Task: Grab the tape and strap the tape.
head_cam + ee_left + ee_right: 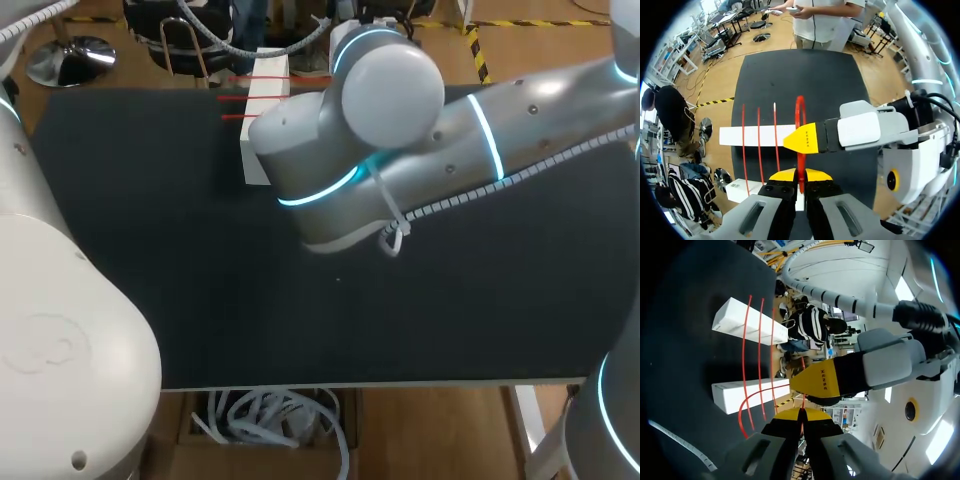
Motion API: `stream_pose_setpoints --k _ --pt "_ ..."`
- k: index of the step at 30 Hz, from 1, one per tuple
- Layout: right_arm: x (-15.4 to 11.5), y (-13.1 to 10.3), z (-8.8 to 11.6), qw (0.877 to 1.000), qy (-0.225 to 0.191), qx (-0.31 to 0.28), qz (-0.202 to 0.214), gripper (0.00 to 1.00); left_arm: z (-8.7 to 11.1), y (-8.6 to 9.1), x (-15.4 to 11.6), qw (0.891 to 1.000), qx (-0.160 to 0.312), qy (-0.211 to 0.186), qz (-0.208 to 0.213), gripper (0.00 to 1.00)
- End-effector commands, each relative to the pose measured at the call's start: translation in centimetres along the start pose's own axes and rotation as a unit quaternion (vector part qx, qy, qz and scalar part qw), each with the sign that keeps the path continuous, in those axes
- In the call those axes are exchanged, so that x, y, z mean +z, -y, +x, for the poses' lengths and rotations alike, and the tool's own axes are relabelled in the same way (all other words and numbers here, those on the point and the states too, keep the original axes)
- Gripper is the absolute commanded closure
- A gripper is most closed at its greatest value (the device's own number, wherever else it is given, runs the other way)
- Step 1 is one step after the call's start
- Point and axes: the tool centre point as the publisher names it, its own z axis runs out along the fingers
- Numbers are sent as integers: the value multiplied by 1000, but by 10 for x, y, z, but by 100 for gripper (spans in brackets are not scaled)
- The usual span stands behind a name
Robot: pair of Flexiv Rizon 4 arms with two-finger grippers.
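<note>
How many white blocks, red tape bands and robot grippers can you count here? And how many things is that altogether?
White blocks: 2
Red tape bands: 4 (3 stretched over the blocks, 1 loop pinched by both grippers)
Grippers: 2, the left gripper and the right gripper
Total: 8

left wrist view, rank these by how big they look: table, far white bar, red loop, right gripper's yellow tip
1. table
2. far white bar
3. red loop and right gripper's yellow tip: not ranked, the loop is longer but thin, the tip shorter but broader.
</note>
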Motion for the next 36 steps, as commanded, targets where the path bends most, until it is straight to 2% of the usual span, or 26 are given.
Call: stream_pose_setpoints --k 1,17,25,36 --pt "-1 2 -5 1000 -6 1 -7 100 0 1 -1 1000 -1 0 -2 100" --pt "-4 -5 -4 999 -14 6 -29 100 0 1 -1 1000 -1 0 -2 100" --pt "-6 -8 -4 998 -21 28 -48 100 0 1 -1 1000 -1 0 -2 100" --pt "-7 -7 -6 998 -20 32 -51 100 0 1 -1 1000 -1 0 -2 100"
